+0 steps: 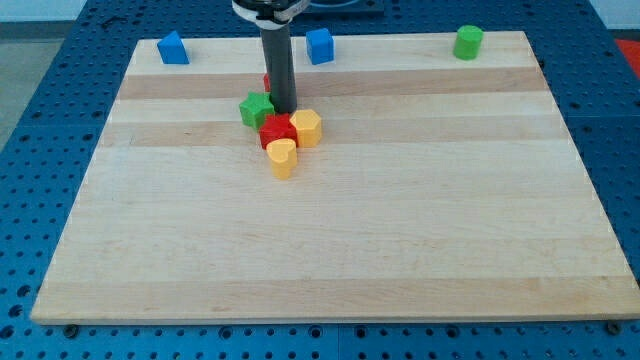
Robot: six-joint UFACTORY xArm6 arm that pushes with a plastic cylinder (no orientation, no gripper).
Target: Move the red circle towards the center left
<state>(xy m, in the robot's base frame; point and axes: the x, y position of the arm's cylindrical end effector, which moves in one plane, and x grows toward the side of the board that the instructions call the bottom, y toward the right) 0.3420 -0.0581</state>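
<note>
As red circle [266, 80] is just a sliver above green block [257, 108], take my tip [283, 110], now right of green block, round circle's right & push left; no jaws, nothing held

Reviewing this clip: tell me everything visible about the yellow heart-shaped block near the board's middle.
The yellow heart-shaped block looks like smooth, matte plastic, lying flat with its lobed top face up. It sits on the light wooden board, a little above the centre and toward the view's left. It is the lowest piece of a tight cluster, touching the red block just above it; a second yellow block lies up and to its right. My tip is beyond the cluster, not touching it.
</note>
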